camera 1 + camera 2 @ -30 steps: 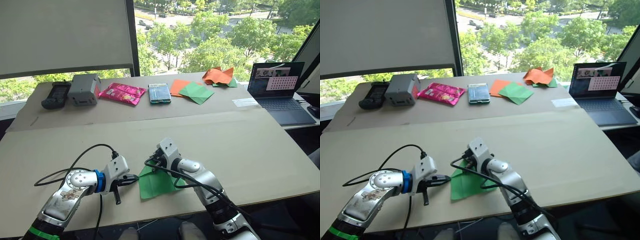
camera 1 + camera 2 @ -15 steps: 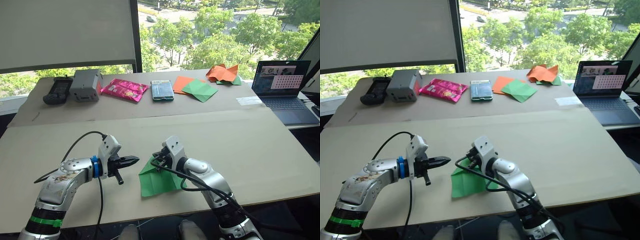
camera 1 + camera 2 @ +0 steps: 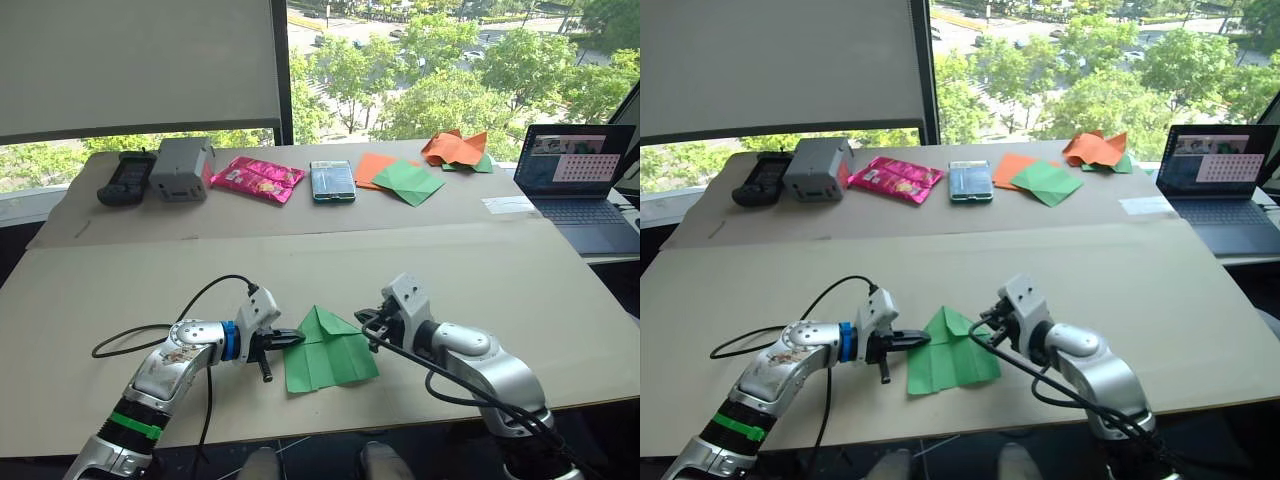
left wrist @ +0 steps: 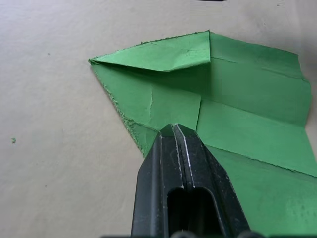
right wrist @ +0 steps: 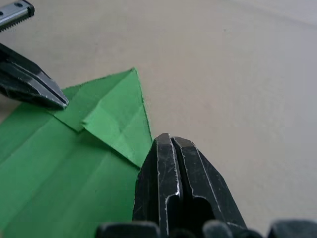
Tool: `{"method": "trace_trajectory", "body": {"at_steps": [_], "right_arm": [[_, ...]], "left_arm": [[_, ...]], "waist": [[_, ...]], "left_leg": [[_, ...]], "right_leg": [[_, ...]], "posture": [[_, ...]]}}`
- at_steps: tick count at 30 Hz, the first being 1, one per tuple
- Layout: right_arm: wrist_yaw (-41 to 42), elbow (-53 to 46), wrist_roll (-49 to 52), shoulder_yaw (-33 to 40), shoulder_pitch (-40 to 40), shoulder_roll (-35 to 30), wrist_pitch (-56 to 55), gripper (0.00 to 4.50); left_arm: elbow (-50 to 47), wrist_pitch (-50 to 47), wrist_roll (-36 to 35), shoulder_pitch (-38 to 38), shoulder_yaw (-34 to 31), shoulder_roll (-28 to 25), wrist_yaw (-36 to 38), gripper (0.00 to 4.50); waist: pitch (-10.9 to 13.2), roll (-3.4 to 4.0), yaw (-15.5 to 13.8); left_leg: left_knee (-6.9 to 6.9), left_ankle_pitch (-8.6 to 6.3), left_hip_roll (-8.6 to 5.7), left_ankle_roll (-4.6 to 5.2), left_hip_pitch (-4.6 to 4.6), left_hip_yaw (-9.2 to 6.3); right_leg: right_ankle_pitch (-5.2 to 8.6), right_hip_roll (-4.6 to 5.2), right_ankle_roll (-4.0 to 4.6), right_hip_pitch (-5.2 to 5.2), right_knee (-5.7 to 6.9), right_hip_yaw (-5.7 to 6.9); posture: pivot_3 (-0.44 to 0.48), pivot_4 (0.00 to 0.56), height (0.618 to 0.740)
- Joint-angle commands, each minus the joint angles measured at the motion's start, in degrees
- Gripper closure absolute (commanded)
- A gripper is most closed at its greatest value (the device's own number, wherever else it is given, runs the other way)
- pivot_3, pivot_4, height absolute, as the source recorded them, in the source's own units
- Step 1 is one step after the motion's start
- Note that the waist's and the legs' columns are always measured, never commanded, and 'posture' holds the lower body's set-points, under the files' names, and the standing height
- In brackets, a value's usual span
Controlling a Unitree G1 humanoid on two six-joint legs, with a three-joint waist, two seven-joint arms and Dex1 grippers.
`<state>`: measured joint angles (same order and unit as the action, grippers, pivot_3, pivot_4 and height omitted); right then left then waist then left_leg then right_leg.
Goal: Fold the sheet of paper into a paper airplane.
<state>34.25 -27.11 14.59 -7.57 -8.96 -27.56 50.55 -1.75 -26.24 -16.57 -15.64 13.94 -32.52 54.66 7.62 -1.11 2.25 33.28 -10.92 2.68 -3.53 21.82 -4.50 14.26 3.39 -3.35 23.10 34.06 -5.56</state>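
Observation:
The bright green sheet of paper [image 3: 330, 355] lies flat on the near table, its two far corners folded in to a point [image 3: 318, 312]. It is a flat creased sheet; a paper airplane is out of view. My left gripper [image 3: 298, 340] is shut, its tip resting on the sheet's left edge [image 4: 143, 139]. My right gripper [image 3: 361, 322] is shut too, its tip at the sheet's right edge just beside the folded point [image 5: 119, 124]. Nothing is held between either pair of fingers.
On the far table stand a black controller [image 3: 126, 178], a grey box [image 3: 183, 168], a pink foil packet [image 3: 258, 178], a blue packet [image 3: 332, 180], orange and green sheets [image 3: 398, 178], crumpled orange paper [image 3: 455, 148] and a laptop [image 3: 585, 180]. A black cable [image 3: 200, 300] loops by my left arm.
The camera shifted. My right gripper left the sheet's top and drew back to its right edge. The sheet now lies flat with a clear point. My left gripper moved in onto the left edge.

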Motion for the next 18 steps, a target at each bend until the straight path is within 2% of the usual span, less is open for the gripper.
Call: {"method": "trace_trajectory", "body": {"at_steps": [1, 5, 11, 18], "right_arm": [[5.42, -5.76, 3.26, 2.13, 4.03, -5.96, -0.42, 4.5], [8.93, -9.3, 7.4, 3.81, 8.34, -10.05, 0.28, 4.5], [9.88, -13.43, 9.39, 0.91, 12.89, -13.33, 1.09, 4.5], [4.22, -10.68, 6.28, -4.06, 12.5, -11.06, 0.51, 4.5]], "left_arm": [[3.21, 1.63, 3.52, 0.27, 2.27, 0.17, -0.06, 4.47], [4.61, 2.92, 4.57, -0.32, 3.1, 0.72, 0.13, 4.47], [4.47, 3.11, 5.16, -0.31, 3.36, 1.38, 0.09, 4.47], [4.73, 3.12, 5.65, -0.55, 3.45, 1.72, 0.01, 4.47]], "waist": [[0.05, -0.1, -0.01], [0.1, -0.12, 0.0], [0.1, -0.13, -0.4], [0.1, -0.15, -0.54]], "left_leg": [[0.01, -0.02, 0.0, -0.03, 0.0, 0.0], [0.27, -0.04, 0.0, -0.06, 0.02, 0.0], [0.57, -0.06, -0.01, -0.09, 0.17, 0.01], [0.57, -0.06, -0.02, -0.1, 0.15, 0.02]], "right_leg": [[0.0, 0.0, 0.0, -0.01, 0.0, 0.0], [0.02, 0.03, 0.01, -0.03, -0.01, 0.02], [0.03, 0.08, -0.01, -0.05, -0.09, 0.04], [0.03, 0.1, -0.02, -0.02, -0.09, 0.04]], "posture": [[0.0, 0.15, 0.721], [0.0, 0.15, 0.721], [0.0, 0.15, 0.721], [0.0, 0.15, 0.721]]}}
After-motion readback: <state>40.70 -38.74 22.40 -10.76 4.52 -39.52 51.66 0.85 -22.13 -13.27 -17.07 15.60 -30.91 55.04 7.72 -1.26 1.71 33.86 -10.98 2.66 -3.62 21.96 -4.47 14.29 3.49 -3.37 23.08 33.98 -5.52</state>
